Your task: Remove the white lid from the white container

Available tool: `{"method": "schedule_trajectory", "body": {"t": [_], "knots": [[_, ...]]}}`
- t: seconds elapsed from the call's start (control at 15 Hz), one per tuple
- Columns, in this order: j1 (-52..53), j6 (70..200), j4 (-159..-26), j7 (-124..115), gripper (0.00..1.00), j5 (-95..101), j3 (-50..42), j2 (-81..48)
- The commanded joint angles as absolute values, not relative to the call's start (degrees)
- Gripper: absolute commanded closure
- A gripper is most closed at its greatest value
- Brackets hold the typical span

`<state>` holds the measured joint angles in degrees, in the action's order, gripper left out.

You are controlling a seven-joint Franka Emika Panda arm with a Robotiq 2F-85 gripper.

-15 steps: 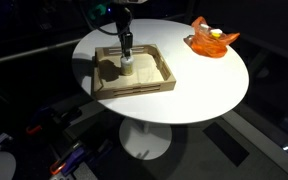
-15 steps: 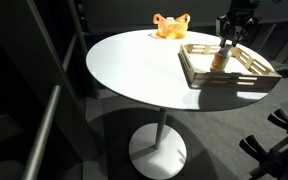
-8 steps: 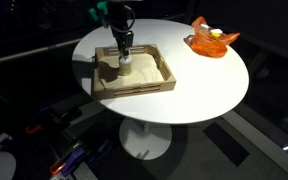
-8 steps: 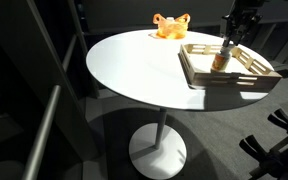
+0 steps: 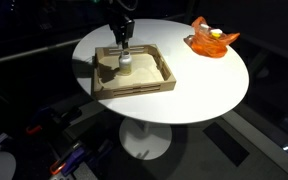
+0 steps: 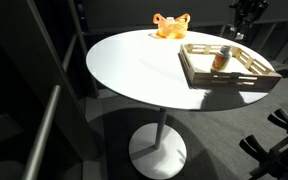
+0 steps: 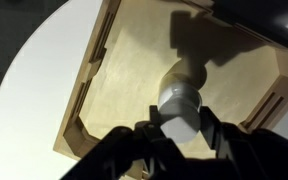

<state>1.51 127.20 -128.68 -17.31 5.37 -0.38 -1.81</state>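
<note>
The white container [image 5: 126,64] stands upright in the wooden tray [image 5: 134,88], left of its middle. It also shows in an exterior view [image 6: 222,58]. My gripper [image 5: 124,44] hangs straight above it, close over its top in an exterior view [image 6: 244,22]. In the wrist view the gripper [image 7: 181,122] is shut on the white lid [image 7: 179,103], which sits between the two fingers. The container [image 7: 189,72] shows just beyond the lid, in shadow on the tray floor [image 7: 124,90].
An orange plastic bag [image 5: 212,40] sits at the far edge of the round white table [image 5: 199,85]; it also shows in an exterior view [image 6: 169,25]. The tray's raised walls [image 6: 229,80] surround the container. The floor around the table is dark.
The gripper has risen a little, still close over the container. The container has stayed in place.
</note>
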Motion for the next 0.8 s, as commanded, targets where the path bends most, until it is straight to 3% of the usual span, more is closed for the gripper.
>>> {"method": "schedule_trajectory", "body": {"t": [0.0, 0.73], "knots": [[0.6, 122.0, -124.5, -18.2, 0.81, 7.4, -0.9, -1.9], [-2.8, 119.6, -117.4, -21.8, 0.81, 6.3, -4.9, -8.7]]}}
